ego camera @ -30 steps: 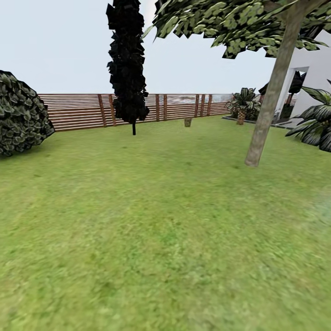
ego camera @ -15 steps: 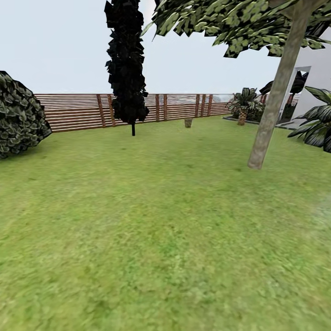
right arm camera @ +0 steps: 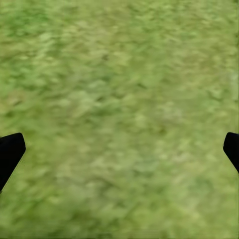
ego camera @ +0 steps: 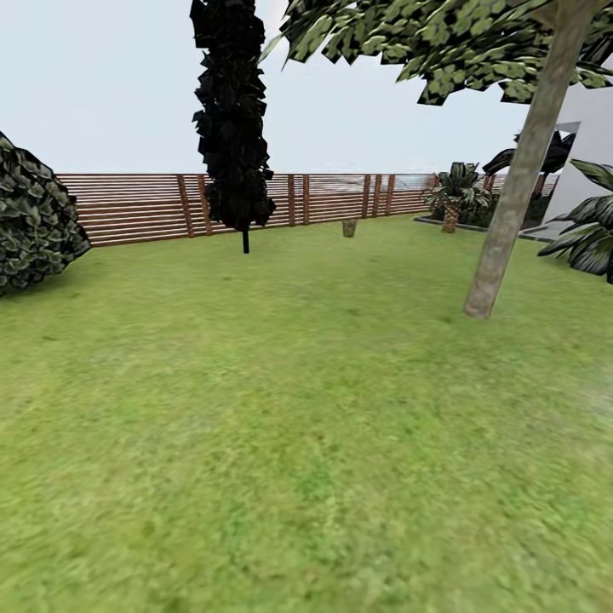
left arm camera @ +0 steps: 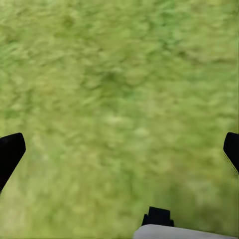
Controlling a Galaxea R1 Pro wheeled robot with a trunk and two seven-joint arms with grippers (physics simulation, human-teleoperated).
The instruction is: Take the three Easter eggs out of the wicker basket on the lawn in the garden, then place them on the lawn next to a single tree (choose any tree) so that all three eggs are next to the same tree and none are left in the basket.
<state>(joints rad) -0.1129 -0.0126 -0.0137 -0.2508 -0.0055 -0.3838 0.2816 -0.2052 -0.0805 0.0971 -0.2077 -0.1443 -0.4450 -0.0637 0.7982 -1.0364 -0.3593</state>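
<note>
I see the tree (ego camera: 519, 179) rising from the lawn (ego camera: 281, 426), well right of the dark cypress (ego camera: 232, 119). My left gripper (left arm camera: 119, 149) and right gripper (right arm camera: 119, 149) both hang spread wide over bare grass.

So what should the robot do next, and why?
Probably keep driving forward to the basket. Both end effectors, left and right, hang open over the mottled green lawn with nothing between their fingers. Ahead stand a tall tree with a smooth grey-beige trunk and a brown slatted wooden fence.
</note>
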